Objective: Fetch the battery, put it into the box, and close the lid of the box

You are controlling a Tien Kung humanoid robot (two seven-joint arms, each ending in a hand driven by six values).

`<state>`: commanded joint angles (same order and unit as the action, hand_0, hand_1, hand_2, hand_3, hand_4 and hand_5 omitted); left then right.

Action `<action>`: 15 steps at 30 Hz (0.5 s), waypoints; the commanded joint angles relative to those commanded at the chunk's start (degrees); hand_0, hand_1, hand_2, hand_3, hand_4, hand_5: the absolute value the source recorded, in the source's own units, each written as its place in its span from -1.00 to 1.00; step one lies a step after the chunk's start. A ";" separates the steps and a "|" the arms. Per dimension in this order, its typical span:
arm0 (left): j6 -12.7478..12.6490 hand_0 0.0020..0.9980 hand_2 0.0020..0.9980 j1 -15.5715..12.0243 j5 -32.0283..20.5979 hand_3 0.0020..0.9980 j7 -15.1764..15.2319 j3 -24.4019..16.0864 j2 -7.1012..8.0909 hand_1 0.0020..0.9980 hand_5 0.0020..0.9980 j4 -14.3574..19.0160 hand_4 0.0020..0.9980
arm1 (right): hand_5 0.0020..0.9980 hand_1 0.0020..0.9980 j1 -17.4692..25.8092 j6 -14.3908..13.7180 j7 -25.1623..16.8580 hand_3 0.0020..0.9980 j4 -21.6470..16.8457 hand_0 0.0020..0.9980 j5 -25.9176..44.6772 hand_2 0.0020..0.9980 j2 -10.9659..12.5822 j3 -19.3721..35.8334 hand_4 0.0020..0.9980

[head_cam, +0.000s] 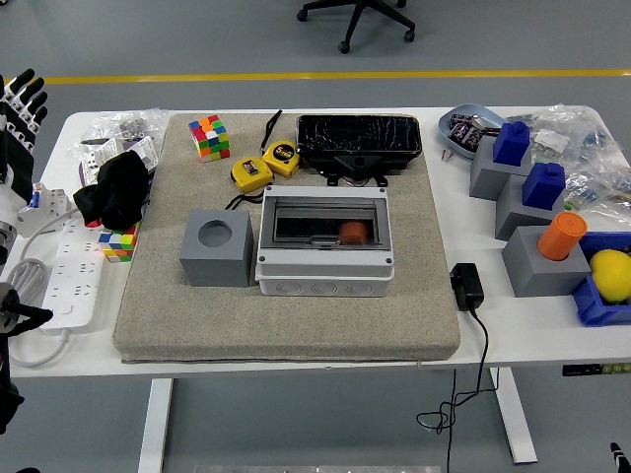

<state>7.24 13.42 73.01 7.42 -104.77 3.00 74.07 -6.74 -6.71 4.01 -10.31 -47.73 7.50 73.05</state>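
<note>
Left robot hand (17, 128) open, empty, beyond the table's (325, 350) left edge

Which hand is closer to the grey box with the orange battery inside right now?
Left. The left hand is raised at the picture's far left edge, fingers spread, well away from the grey box. The right hand is out of view.

Around the white box (324, 241): two yellow tape measures (266, 166); two colour cubes (209, 136); one grey holed block (217, 246) at its left; two blue blocks (528, 163) to its right; one orange cylinder (561, 236).
</note>
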 joint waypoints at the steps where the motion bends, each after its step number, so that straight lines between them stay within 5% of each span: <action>1: -0.03 0.98 0.78 0.00 0.00 0.72 -0.01 0.00 -0.01 0.90 1.00 -0.02 1.00 | 1.00 0.74 -0.01 0.00 -0.01 0.72 0.00 0.77 -0.04 0.68 -0.01 0.02 1.00; 15: -0.41 0.98 0.77 0.16 0.00 0.71 0.10 -0.32 -0.09 0.88 1.00 0.10 1.00 | 1.00 0.74 -0.16 -0.01 -0.16 0.71 0.00 0.76 -0.26 0.68 -0.13 0.25 1.00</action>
<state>6.82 13.58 73.01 7.51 -105.09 2.91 74.17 -6.90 -6.72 3.85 -10.31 -47.99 7.37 73.29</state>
